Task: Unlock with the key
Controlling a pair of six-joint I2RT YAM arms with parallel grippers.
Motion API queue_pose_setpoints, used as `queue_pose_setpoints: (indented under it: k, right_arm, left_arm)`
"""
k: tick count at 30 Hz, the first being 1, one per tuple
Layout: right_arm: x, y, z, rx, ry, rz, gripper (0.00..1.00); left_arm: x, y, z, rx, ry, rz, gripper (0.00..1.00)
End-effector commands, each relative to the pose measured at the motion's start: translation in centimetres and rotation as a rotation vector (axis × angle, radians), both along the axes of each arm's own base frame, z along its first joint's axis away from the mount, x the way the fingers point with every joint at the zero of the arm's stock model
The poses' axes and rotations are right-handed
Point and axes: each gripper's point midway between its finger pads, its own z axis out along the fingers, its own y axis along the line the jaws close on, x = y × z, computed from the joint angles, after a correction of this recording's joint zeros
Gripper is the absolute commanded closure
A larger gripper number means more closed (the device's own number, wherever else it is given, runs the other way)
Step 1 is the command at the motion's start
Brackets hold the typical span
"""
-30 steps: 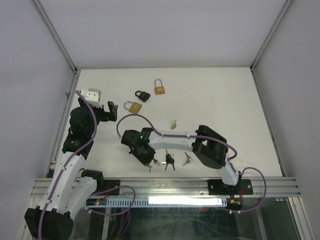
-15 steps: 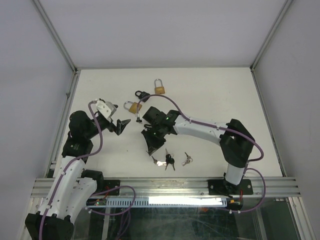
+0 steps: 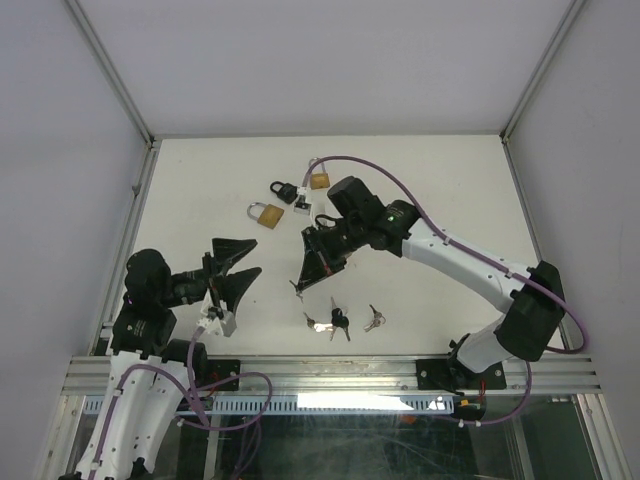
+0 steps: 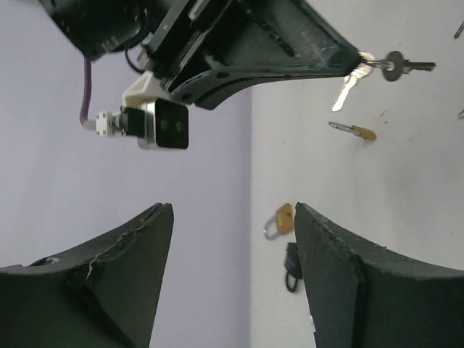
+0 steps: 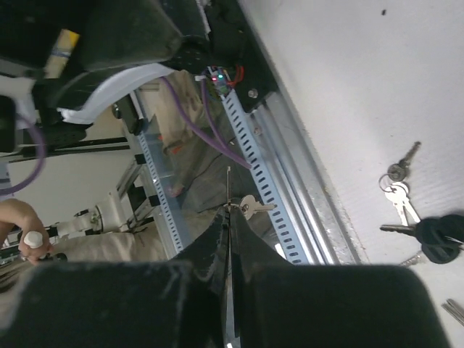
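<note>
You're mid-carry, I'd say: your right gripper (image 3: 303,280) is pinched shut on the key (image 5: 250,208), aloft near the padlock (image 3: 265,213) (left gripper (image 3: 232,268) gapes, holding nothing), so next pass the key to the left gripper.

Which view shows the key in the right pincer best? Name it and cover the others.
Left wrist: the key dangles full-length from the tip of the right pincer against the pale table. Top external shows only a tiny sliver; right wrist shows it small, against background clutter.
</note>
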Motion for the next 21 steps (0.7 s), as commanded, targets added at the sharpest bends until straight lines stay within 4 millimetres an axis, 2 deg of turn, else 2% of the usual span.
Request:
queue_pose_setpoints:
  k: [1, 6, 12, 21]
  right_arm:
    - [-1.0, 1.1, 5.6, 0.174, 0.027, 0.043, 1.0]
    - [-0.4, 2.6, 8.2, 0.276, 0.029, 0.031, 1.0]
    - [1.1, 4.1, 9.7, 0.318, 0.022, -0.006, 1.0]
    - [1.7, 4.8, 9.0, 0.309, 0.05, -0.018, 1.0]
  left_arm:
    - [-2.5, -1.4, 0.9, 0.108, -0.455, -0.2, 0.31]
    - [-2.4, -2.0, 1.0, 0.133, -0.54, -0.264, 0.36]
    - [-1.9, -2.6, 1.3, 0.182, -0.58, -0.29, 0.43]
    - [-1.4, -2.5, 1.9, 0.192, -0.589, -0.261, 0.52]
